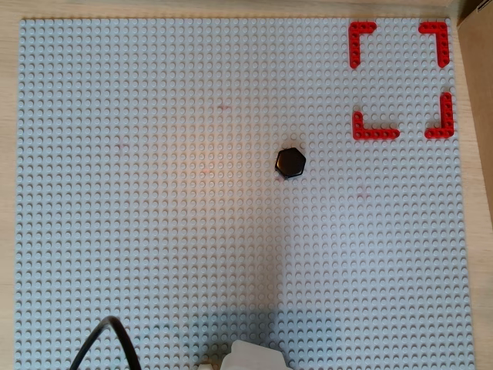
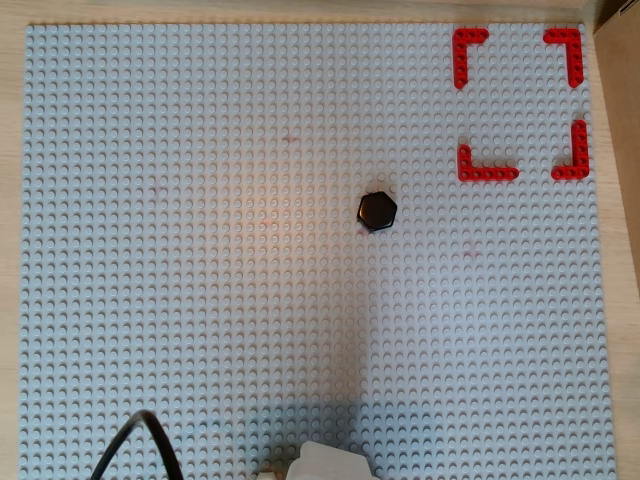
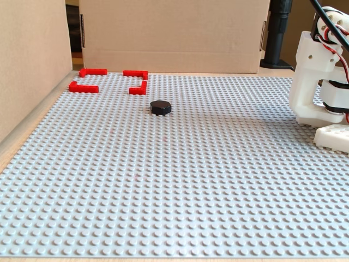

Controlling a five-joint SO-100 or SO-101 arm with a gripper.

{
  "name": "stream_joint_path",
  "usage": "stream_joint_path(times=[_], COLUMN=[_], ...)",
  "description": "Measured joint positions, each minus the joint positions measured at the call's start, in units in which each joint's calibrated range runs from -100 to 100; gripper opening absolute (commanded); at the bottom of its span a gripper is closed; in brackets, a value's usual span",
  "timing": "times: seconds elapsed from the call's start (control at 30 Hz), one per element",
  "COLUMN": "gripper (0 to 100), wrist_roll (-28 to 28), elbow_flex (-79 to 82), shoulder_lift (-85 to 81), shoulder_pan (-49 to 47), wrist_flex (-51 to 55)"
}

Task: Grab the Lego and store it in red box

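Note:
The black hexagonal Lego [image 1: 291, 162] sits loose on the grey studded baseplate [image 1: 154, 231], right of centre in both overhead views [image 2: 378, 210]. It also shows in the fixed view [image 3: 160, 107]. The red box, four flat red L corners [image 1: 362, 32], lies at the plate's top right in both overhead views [image 2: 470, 42] and at the far left in the fixed view [image 3: 83, 87]. The box is empty. Only a white part of my arm [image 1: 254, 356] shows at the bottom edge, far from the Lego. The arm stands folded at the right in the fixed view [image 3: 313, 82]. I cannot make out its fingers.
A black cable [image 1: 108, 339] loops at the bottom left of the overhead views. In the fixed view, cardboard walls stand behind the plate [image 3: 174, 33] and along its left side [image 3: 27, 65]. A black post [image 3: 279, 33] stands at the back right.

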Motion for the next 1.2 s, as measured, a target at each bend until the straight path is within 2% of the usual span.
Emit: stream_joint_path(times=[0.73,0.93,1.2], gripper=[2,10,10], wrist_roll=[0.0,-0.1,-1.2], elbow_flex=[0.0,0.0,-0.1], shoulder_lift=[0.0,0.0,6.1], shoulder_pan=[-0.1,-0.1,-9.4], wrist_flex=[0.0,0.0,0.0])
